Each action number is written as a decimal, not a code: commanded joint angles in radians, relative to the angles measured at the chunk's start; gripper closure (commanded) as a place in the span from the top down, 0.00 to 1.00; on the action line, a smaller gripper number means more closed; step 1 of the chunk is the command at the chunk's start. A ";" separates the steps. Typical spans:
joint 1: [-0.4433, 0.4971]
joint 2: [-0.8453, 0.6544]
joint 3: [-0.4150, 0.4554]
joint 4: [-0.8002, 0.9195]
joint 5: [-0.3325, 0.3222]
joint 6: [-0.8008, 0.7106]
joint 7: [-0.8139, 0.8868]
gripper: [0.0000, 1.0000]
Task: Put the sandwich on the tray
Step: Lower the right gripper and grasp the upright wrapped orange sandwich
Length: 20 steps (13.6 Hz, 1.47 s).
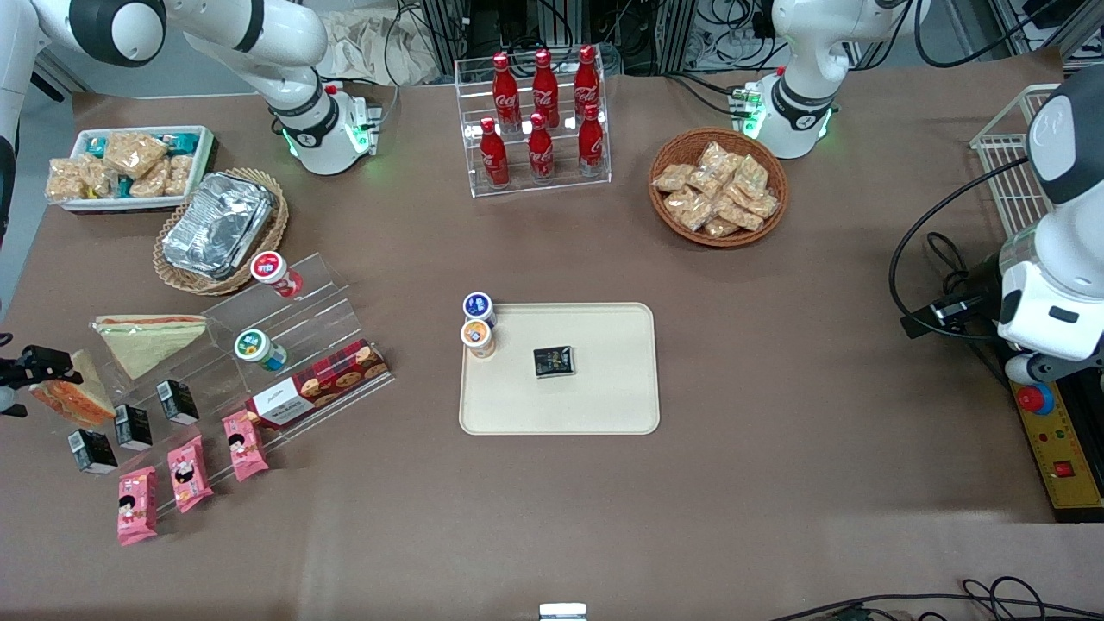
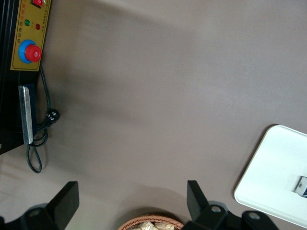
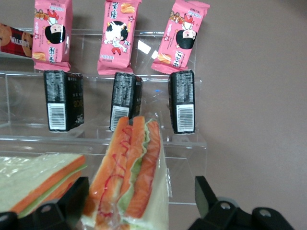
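The sandwich is a small clear-wrapped wedge on the clear stepped stand toward the working arm's end of the table. In the right wrist view its orange-red and green filling face stands between my fingers. My gripper is open above it; neither finger is against the wrap. The beige tray lies at the table's middle and holds a black packet and two small cups. The tray's corner also shows in the left wrist view.
A larger flat pale sandwich lies beside the wedge. The stand carries black cartons, pink packets, a cookie box and yogurt cups. Farther from the camera are a cola rack and a snack basket.
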 commanded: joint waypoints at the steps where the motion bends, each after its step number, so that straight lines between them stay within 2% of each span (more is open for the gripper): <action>1: -0.012 0.004 0.002 -0.012 0.031 0.026 -0.033 0.98; 8: -0.012 0.009 0.004 -0.052 0.040 0.096 -0.033 0.89; 10: -0.012 0.009 0.004 -0.053 0.040 0.098 -0.033 0.80; 12: -0.010 0.009 0.004 -0.053 0.040 0.098 -0.033 0.60; 14: -0.010 0.007 0.002 -0.050 0.039 0.096 -0.036 0.50; 20: 0.005 -0.042 0.002 -0.017 0.042 0.092 0.006 0.48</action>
